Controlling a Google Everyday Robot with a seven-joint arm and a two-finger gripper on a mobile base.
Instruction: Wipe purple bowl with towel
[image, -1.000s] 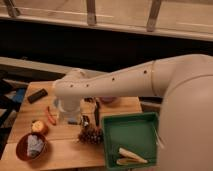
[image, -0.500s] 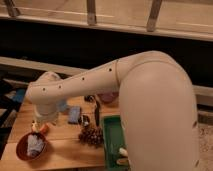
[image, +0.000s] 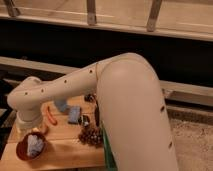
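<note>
The towel (image: 34, 145), a small pale blue-grey crumpled cloth, lies inside a reddish-brown bowl (image: 21, 151) at the table's front left corner. My gripper (image: 28, 128) hangs at the end of the white arm, just above and behind that bowl, close over the towel. A dark round thing (image: 89, 98) peeks out behind the arm at the back of the table. It is not the purple bowl, which is hidden behind the arm.
My bulky white arm (image: 130, 110) covers the table's right half. On the wooden table (image: 60, 150) lie a pinecone (image: 91, 135), a flat blue block (image: 75, 114), a light blue cup (image: 61, 105), an orange stick (image: 51, 115) and a green tray's edge (image: 106, 152).
The arm has swung further left and down toward the front left corner. Its gripper end now sits over the reddish-brown bowl with the towel. The arm still fills much of the view.
</note>
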